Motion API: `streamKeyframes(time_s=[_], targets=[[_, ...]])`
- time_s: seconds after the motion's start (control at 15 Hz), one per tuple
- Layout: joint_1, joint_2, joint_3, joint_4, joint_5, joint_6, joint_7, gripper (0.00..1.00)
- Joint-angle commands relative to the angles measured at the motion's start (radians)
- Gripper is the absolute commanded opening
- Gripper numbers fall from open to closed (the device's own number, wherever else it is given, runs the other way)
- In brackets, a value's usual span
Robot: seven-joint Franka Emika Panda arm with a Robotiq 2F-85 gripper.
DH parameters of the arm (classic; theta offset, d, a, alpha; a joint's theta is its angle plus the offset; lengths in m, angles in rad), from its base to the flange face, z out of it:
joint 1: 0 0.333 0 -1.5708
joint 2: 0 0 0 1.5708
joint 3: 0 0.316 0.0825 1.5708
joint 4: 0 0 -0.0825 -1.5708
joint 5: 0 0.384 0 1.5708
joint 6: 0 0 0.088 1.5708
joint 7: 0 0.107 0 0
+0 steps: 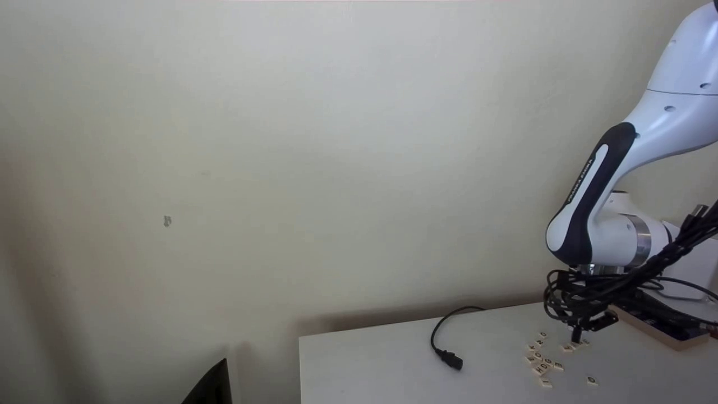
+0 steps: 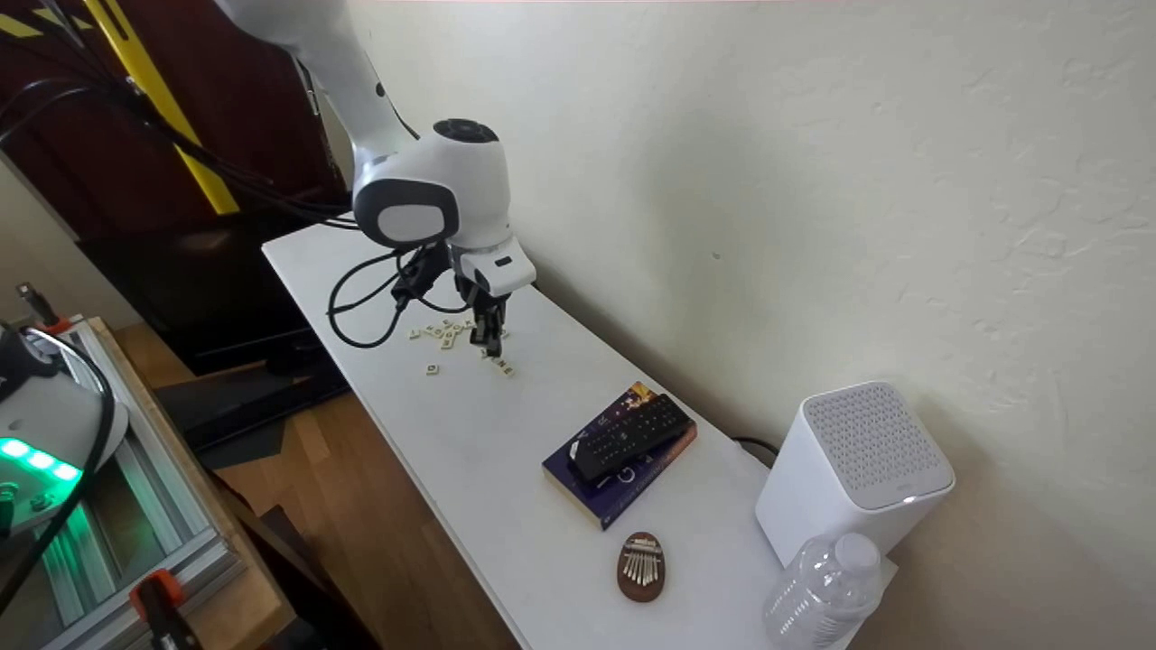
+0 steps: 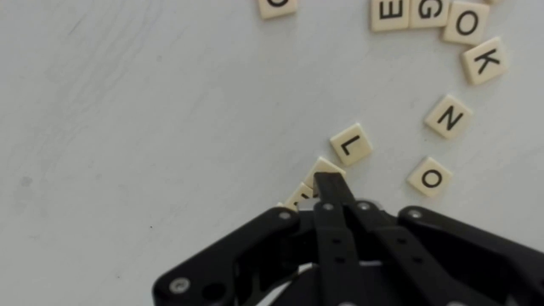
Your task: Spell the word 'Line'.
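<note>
L tile (image 3: 351,144): flat on white tabletop (image 3: 127,127), just beside the fingers (image 3: 333,187), narrow gap to next tile, likely first letter of the word
Half-hidden tile (image 3: 322,165): letter blocked by the fingers, touched or hovered over, cannot tell
Partly covered tile (image 3: 300,193): against the half-hidden tile, only a bit of its letter shows
Gripper (image 2: 488,344): fingers narrow, drawn tight together, nothing visible between them
Tile weight: probably very light, a slight nudge could overshoot
Tile stiffness: looks hard, wood or plastic, no squash expected
Tile slip: tabletop looks smooth, should slide easily, may spin under an off-centre push
Tile fragility: low, at a guess, bigger risk is knocking neighbours askew
Tile grip: two opposite side edges, tips almost at tabletop level, thin so little to pinch
Tile push: middle of one side edge with joined tips, likely simpler than lifting, L tile probably wants a nudge toward the half-hidden tile
</note>
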Motion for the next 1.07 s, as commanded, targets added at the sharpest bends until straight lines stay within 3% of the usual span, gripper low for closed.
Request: streamKeyframes(time_s=[0.0,0.73,1.0], targets=[[0.011,-0.057,0.004,-0.053,0.022,0.021,-0.04,0.0],[-0.042,-0.046,0.092,-0.086,-0.058,0.12,-0.344,0.0],[-0.055,-0.044,0.093,-0.089,-0.125,0.115,-0.447,0.0]])
